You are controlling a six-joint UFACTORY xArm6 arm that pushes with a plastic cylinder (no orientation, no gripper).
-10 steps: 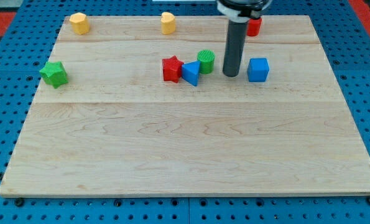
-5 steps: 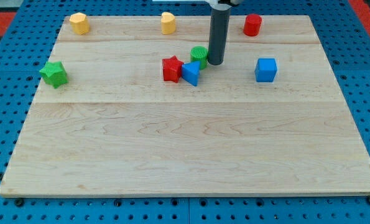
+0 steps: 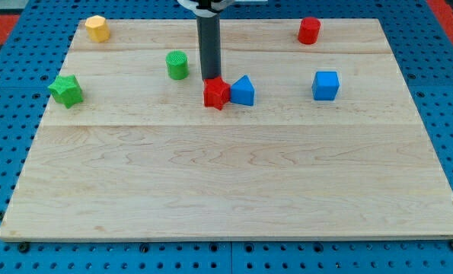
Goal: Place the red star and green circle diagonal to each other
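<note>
While the green circle (image 3: 177, 65) sits up and to the view's left of the red star (image 3: 216, 93), with bare wood between them, the pair already reads as roughly diagonal, so I judge the task to be close to done. Both lie in the upper half of the table top (image 3: 226, 183), nearer its top edge than its bottom edge, the star close to the middle of the board's width and the circle a little toward the left edge.

My tip (image 3: 210, 79) stands just at the star's upper side, touching it or very nearly so (the rod hides the exact contact). It carries no jaws, so it grips nothing and only pushes. The blue triangular block (image 3: 243, 90) rests against the star's right side.

What may be left, in my view, is small: the circle is more to the side than above, so a slight nudge of the star toward the bottom edge would make the diagonal cleaner, if that is wanted at all.

Elsewhere lie a green star (image 3: 65, 90) near the left edge, a yellow block (image 3: 97, 27) at the top-left corner, a red cylinder (image 3: 309, 30) by the top edge, and a blue cube (image 3: 326, 85) toward the right edge.
</note>
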